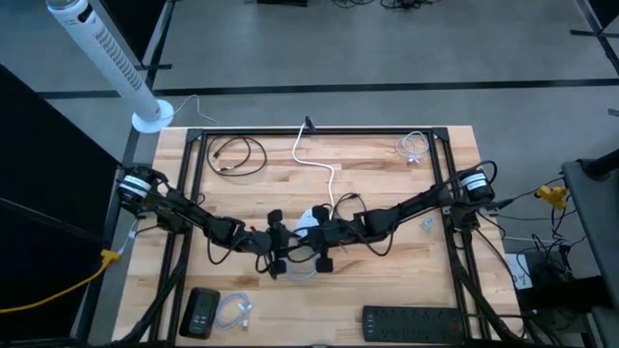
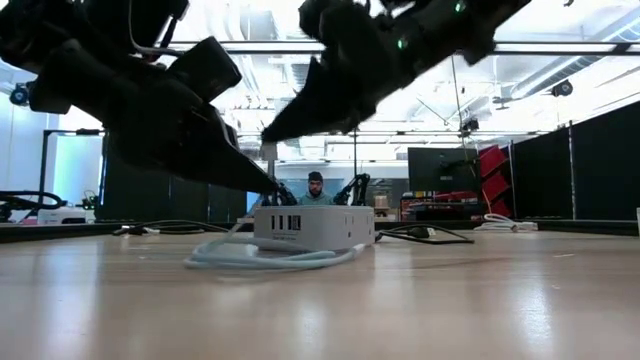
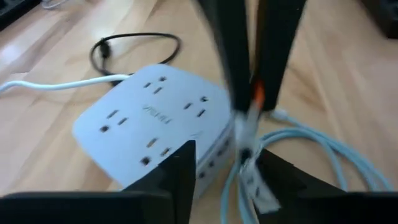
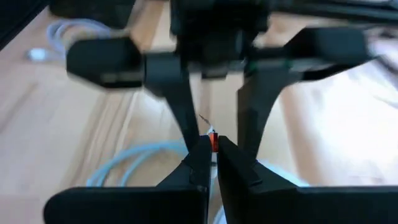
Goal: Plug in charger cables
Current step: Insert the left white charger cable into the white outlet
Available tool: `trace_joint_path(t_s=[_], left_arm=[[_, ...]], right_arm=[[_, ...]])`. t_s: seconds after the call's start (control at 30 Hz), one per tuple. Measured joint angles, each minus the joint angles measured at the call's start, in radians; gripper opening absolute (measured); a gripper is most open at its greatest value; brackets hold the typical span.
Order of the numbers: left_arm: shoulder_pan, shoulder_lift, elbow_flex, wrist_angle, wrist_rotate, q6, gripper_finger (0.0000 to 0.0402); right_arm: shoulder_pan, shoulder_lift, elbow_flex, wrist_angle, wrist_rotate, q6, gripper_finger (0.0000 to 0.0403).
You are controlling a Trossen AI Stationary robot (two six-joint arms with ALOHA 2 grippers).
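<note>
A pale blue charger cable [image 3: 323,149] lies in loose loops on the table against the square white socket cube [image 3: 149,118]. One end of it rises between the two arms at the table's middle. My right gripper [image 4: 211,155] is shut on that raised end, which carries an orange mark. My left gripper [image 3: 230,174] faces it from the other side and stands open, one finger on either side of the cable just below the held end. In the high view both grippers, left [image 1: 280,242] and right [image 1: 314,237], meet beside the cube [image 1: 309,217]. My right gripper pinches the cable's plug end at its orange mark [image 4: 213,140] between its two fingertips [image 3: 273,74]. The fingers slant down from the table's right side. The end is lifted clear, and the cable hangs slack below it to the loops [image 2: 270,260] on the table.
The cube's thick white cord [image 1: 314,159] runs to the far edge. A black cable [image 1: 237,155] is coiled far left, a white one [image 1: 414,147] far right. At the near edge lie a black device [image 1: 201,311], a translucent cable [image 1: 235,309] and a black power strip [image 1: 416,324].
</note>
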Motion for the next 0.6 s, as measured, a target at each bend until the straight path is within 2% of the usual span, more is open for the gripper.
trace_joint_path(t_s=[0.1, 0.27, 0.33, 0.47, 0.6], left_arm=[[-0.016, -0.01, 0.0, -0.016, -0.06, 0.001, 0.0127], [-0.088, -0.034, 0.014, -0.03, -0.252, 0.077, 0.0112], [-0.131, -0.043, 0.03, -0.029, -0.367, 0.126, 0.0103], [-0.223, -0.043, 0.072, -0.041, -0.671, 0.243, 0.0085], [-0.275, -0.027, 0.109, -0.041, -0.898, 0.363, 0.0068]], right_arm=[[0.01, -0.037, 0.0, -0.009, 0.079, 0.058, 0.0001], [0.006, -0.091, 0.0, -0.029, 0.148, 0.253, 0.0001], [0.004, -0.095, 0.0, -0.032, 0.21, 0.31, 0.0001], [0.002, -0.089, 0.0, -0.015, 0.362, 0.419, 0.0001], [-0.002, -0.071, 0.0, 0.063, 0.417, 0.489, 0.0001]])
